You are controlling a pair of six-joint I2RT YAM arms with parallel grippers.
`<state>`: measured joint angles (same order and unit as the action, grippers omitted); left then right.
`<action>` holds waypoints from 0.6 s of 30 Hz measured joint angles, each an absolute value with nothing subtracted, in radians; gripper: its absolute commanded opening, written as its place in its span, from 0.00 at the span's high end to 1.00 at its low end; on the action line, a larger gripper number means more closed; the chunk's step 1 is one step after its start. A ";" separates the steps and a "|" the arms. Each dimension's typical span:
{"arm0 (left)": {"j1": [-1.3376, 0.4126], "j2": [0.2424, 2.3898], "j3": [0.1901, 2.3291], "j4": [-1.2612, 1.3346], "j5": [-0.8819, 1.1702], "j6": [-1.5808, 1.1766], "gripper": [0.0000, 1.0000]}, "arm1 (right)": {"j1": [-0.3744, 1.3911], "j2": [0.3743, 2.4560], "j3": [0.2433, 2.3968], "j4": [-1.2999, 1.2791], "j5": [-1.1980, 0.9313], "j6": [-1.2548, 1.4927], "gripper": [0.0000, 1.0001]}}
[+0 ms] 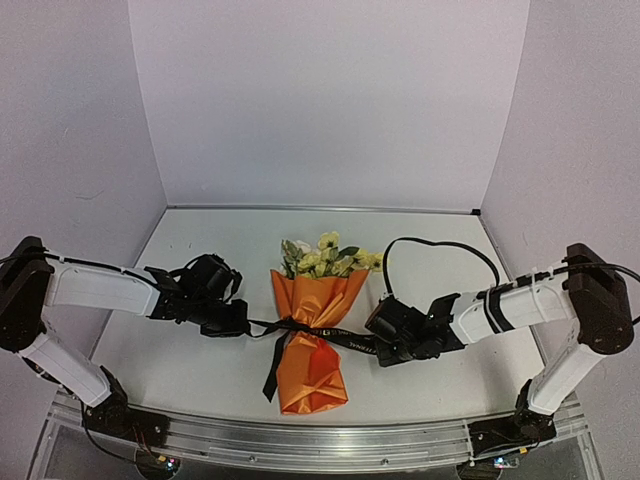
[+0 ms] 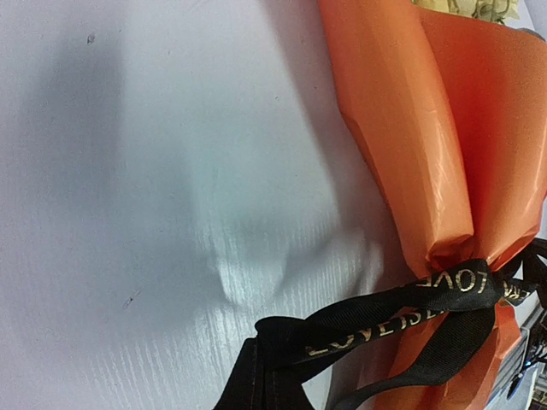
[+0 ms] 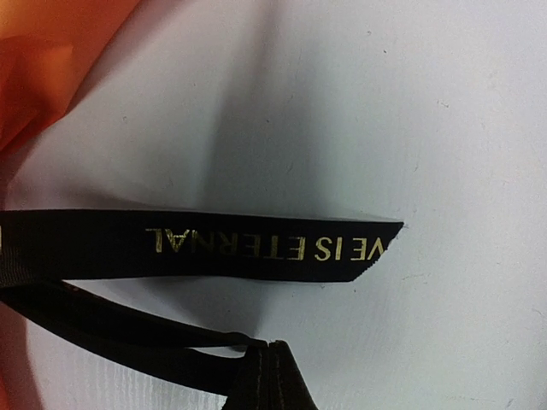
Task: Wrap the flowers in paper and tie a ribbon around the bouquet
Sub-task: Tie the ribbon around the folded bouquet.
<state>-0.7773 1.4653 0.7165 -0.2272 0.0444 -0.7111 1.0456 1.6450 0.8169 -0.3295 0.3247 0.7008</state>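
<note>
Fig.: orange glossy paper-cone bouquet [image 1: 312,375], table [image 1: 200,250] centre, blooms [image 1: 325,258] toward 12. L pincer [image 1: 240,326] (9) & R pincer [image 1: 374,341] (3) each clamped on black lettered fabric ribbon [image 1: 345,341] at waist. Risk: uneven pull drags bouquet; ribbon slips from grip, wrap loosens.

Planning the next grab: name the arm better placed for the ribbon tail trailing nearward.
Left, probably: its pincer sits beside the ribbon tail, left of the bouquet; the right would cross over.

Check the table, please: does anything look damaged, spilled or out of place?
Nothing stands out. The bouquet lies intact, the ribbon is cinched around its narrow middle, and one loose end trails beside it.
</note>
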 measured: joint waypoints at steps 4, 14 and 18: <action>-0.748 1.460 0.703 -0.214 0.084 -0.715 1.00 | 1.043 1.640 0.815 -0.318 0.319 0.714 1.00; -0.710 1.433 0.692 -0.190 0.176 -0.690 1.00 | 1.030 1.637 0.828 -0.349 0.254 0.728 1.00; -0.708 1.433 0.692 -0.191 0.182 -0.677 1.00 | 1.022 1.637 0.851 -0.387 0.209 0.731 0.95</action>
